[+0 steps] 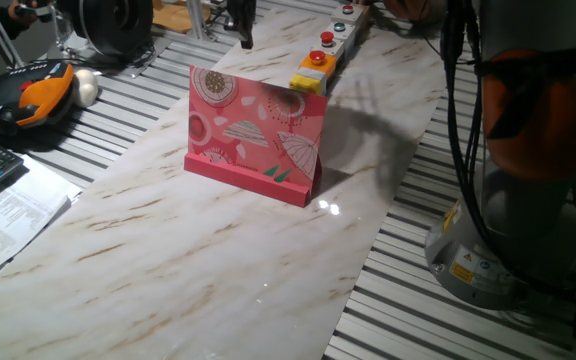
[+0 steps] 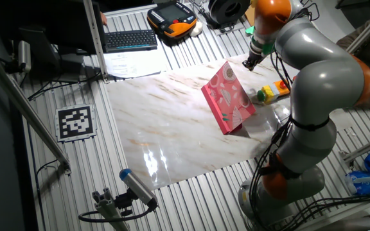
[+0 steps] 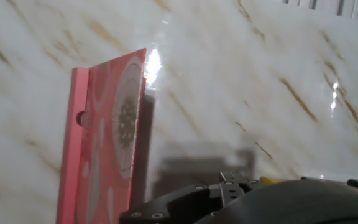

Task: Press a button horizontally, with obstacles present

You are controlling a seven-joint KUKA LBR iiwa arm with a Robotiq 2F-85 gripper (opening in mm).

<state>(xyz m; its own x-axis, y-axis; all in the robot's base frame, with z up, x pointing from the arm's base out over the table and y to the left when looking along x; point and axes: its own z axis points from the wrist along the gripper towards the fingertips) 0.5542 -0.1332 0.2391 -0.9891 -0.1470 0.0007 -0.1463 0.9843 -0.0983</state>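
Claw: my two-finger gripper point(image 2: 252, 62) is hanging on my grey-and-orange jointed arm point(image 2: 313, 70) above the far part of the marble sheet; in the fixed views it is showing only as a small dark tip, and in the hand view its black housing is partly blocking the fingertips, but they are pressed together.

Button: the round red push button on its small yellow box housing point(image 1: 312, 76) is sitting on the sheet just beyond the board, below my claw and a little toward my base; its cap is looking smooth and glossy, its housing blocky and square-edged.

Obstacle: the upright rectangular pink board printed with white and red circles, umbrellas and leaves point(image 1: 258, 135) is standing on its pink base lip between the button and the open stretch of the sheet; in the hand view I am seeing its thin flat edge and matte printed face point(image 3: 114, 134) below and to the left of my claw.

Strip: the long grey strip carrying smaller red and green buttons point(image 1: 343, 32) is running away from the yellow housing toward the far edge.

Surface: the white marble-patterned sheet with brown veins point(image 1: 168, 260) is lying flat and shiny, throwing back bright spots of light, over a ribbed metal table of parallel slats point(image 2: 191, 199).
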